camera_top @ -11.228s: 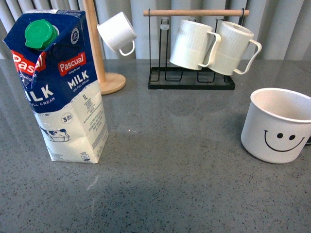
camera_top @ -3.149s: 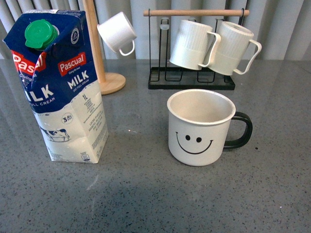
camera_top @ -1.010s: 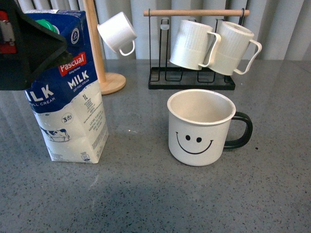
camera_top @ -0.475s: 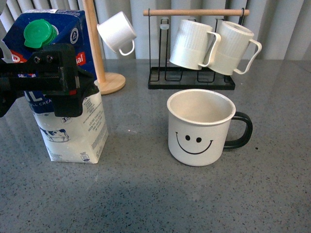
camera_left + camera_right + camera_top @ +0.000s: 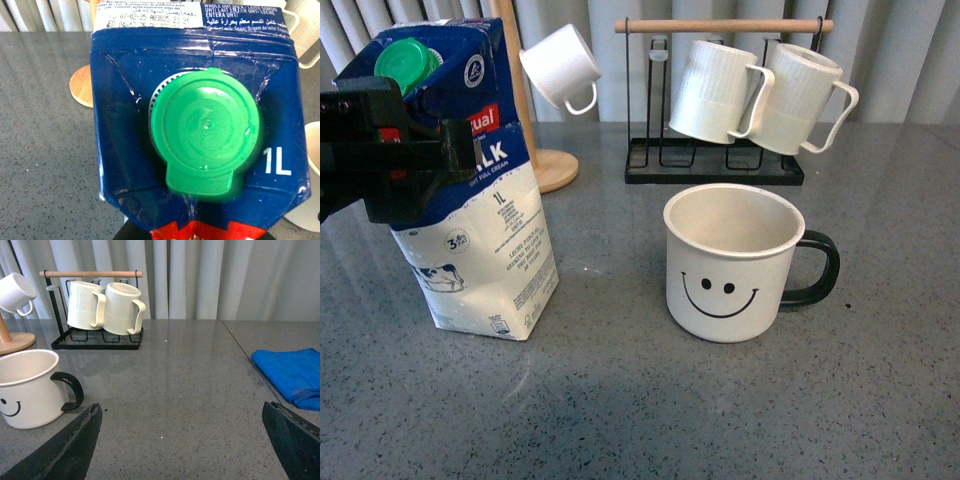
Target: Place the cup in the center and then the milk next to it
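The cup, a wide white mug with a black smiley face and dark handle, stands upright mid-table; it also shows in the right wrist view. The milk, a blue and white carton with a green cap, stands left of the cup, tilted slightly. My left gripper is shut on the carton's upper part from the left. The left wrist view is filled by the milk's top. My right gripper is open and empty over bare table, right of the cup.
A black rack with two ribbed white mugs stands behind the cup. A wooden stand holds a small white cup behind the milk. A blue cloth lies at the far right.
My left gripper has closed on the milk, and the carton has tilted and shifted slightly right toward the cup. The cup has not moved in the last second.
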Controlling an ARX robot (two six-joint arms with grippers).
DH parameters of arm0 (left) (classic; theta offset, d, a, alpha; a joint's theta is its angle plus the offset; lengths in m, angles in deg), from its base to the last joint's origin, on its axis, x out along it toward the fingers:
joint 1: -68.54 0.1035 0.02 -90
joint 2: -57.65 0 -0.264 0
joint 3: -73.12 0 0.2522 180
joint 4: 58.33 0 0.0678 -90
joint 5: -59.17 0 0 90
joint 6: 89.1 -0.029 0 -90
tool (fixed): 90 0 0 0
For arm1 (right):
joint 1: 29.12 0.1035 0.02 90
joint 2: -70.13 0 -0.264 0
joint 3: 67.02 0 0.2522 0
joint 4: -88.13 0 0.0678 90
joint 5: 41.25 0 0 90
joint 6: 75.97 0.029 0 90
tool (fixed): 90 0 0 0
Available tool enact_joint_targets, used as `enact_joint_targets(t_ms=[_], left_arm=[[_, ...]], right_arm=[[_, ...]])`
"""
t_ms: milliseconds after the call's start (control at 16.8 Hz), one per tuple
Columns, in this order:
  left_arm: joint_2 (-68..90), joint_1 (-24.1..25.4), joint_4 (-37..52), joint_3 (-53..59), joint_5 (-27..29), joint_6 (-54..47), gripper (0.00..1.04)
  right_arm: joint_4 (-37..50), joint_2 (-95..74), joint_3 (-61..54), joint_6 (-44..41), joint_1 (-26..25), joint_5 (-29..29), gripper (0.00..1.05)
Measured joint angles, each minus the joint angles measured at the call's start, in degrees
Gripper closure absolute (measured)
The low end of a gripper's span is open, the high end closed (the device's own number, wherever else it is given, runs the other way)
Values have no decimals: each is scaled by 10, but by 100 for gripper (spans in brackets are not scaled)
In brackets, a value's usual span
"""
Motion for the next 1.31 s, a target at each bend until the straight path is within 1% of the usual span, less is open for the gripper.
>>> enact_joint_targets(t_ms=[119, 178, 416, 832, 950, 1010, 1129, 1188, 1307], left_arm=[[-17, -11, -8, 0, 10, 1, 102], [-29, -19, -10, 0, 22, 1, 103], [-35, -66, -6, -16, 76, 12, 103], [33, -118, 21, -45, 123, 52, 103], [58, -136, 36, -56, 138, 65, 103], [88, -146, 59, -65, 151, 76, 103], [129, -154, 70, -72, 171, 108, 103], [136, -159, 85, -74, 172, 123, 103], [141, -160, 85, -75, 168, 127, 103]], right_arm=[[0, 0, 0, 0, 0, 0, 7], [0, 0, 0, 0, 0, 0, 7], [0, 0, 0, 0, 0, 0, 7], [0, 0, 0, 0, 0, 0, 7], [0, 0, 0, 0, 0, 0, 7], [0, 0, 0, 0, 0, 0, 7], [0, 0, 0, 0, 0, 0, 7], [0, 0, 0, 0, 0, 0, 7], [0, 0, 0, 0, 0, 0, 7]])
